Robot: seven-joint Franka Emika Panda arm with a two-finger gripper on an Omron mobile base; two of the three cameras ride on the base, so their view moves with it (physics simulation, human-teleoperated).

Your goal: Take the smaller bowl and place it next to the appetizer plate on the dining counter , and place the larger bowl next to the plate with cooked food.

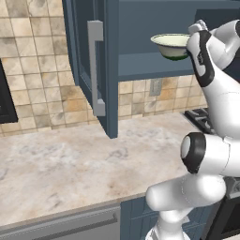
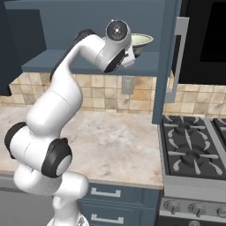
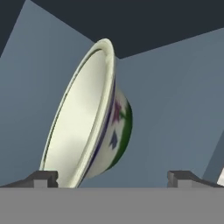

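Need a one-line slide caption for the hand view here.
Open gripper faces the wide cream-white bowl with flared rim inside the blue cabinet, fingertips apart and not touching it.

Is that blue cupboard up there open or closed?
Open. The cabinet door swings out toward the camera, and the larger bowl sits exposed on the shelf inside.

Kitchen setting: blue wall cabinet hanging over marble worktop, tiled backsplash running behind, gas stove sitting right.
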